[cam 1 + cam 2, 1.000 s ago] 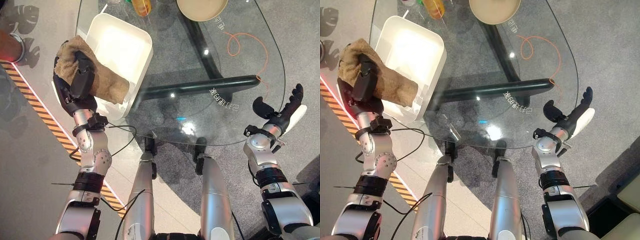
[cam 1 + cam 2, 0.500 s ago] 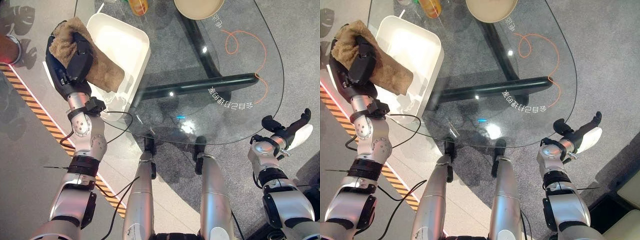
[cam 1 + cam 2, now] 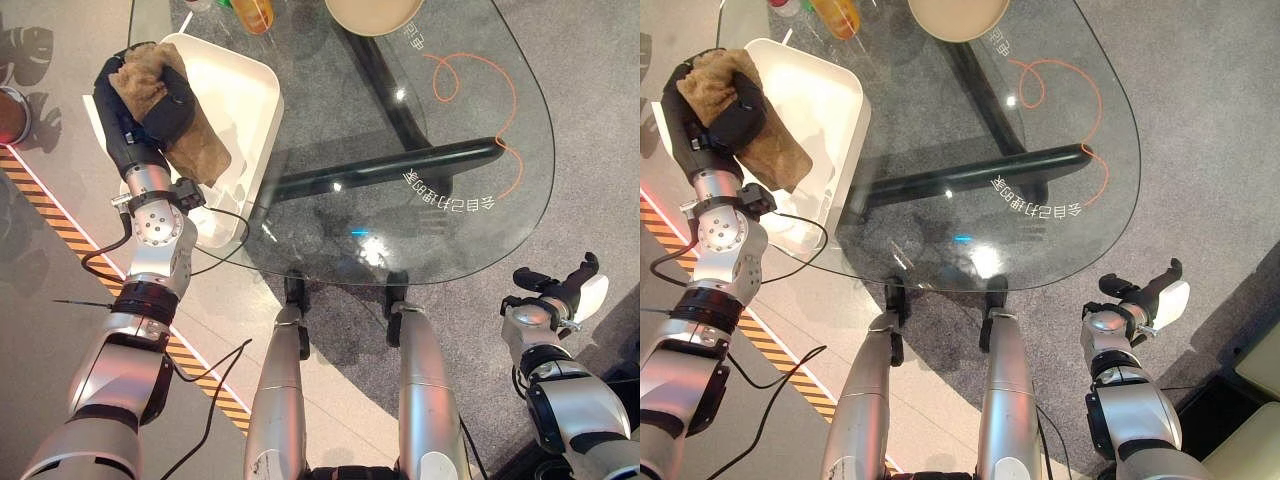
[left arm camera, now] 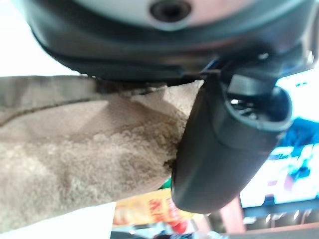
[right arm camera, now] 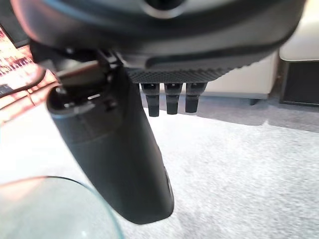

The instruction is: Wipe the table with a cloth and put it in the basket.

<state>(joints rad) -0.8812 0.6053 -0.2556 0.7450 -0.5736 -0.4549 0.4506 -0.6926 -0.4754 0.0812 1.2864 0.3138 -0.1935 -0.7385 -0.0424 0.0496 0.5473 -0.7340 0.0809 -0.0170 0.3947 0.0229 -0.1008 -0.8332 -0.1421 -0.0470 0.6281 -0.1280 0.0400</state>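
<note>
My left hand (image 3: 160, 108) is shut on a brown terry cloth (image 3: 200, 152), holding it over the left edge of the white rectangular basket (image 3: 250, 95) at the table's left end. Part of the cloth hangs down inside the basket, and the rest bunches above my fingers (image 3: 725, 75). In the left wrist view the cloth (image 4: 75, 149) is pressed under my thumb (image 4: 224, 149). My right hand (image 3: 560, 295) hangs low beside the glass table (image 3: 420, 210), off its right front edge, with relaxed fingers (image 5: 172, 99) and nothing in it.
On the far side of the round glass table stand a tan bowl (image 3: 375, 12) and an orange bottle (image 3: 255, 14). A thin orange line is printed on the glass. A yellow-and-black striped strip (image 3: 60, 215) runs along the floor at left.
My left hand has carried the cloth down and inward over the basket's edge. My right hand has dropped lower and drawn back from the table. The camera has shifted too.
</note>
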